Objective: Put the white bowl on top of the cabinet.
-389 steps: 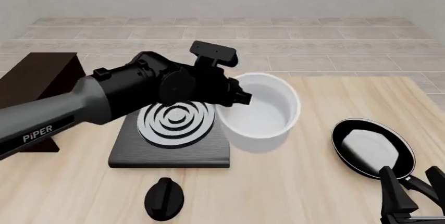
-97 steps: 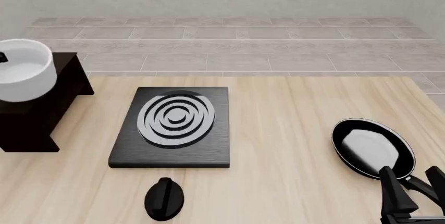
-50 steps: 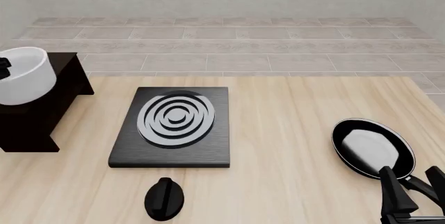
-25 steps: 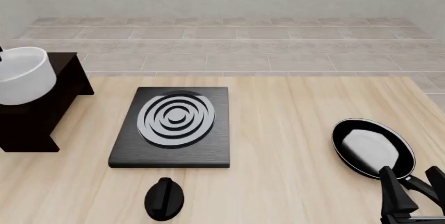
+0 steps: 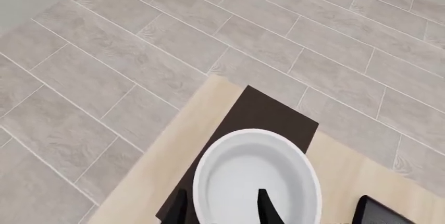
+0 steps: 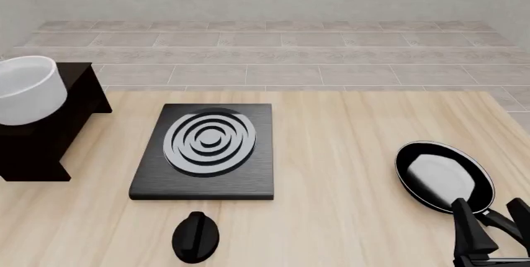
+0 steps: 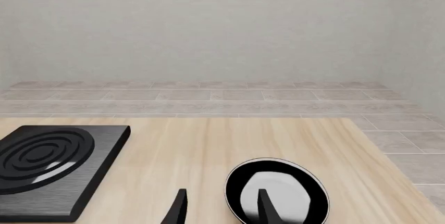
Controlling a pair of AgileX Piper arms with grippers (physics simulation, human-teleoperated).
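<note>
white bowl (image 6: 26,90) atop cabinet (image 6: 58,124) at table's left edge, left claw (image 5: 221,208) released, right claw (image 7: 219,206) parted

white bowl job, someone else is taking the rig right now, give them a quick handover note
Left tool: open, fingers straddling the white bowl's near wall from above, holding nothing.
Right tool: open, empty, hovering by the black frying pan.
The bowl stands upright on top of the cabinet, at the table's left edge.
Done: bowl placed and released.
Left: lift the left arm straight up so it does not catch the rim.
</note>
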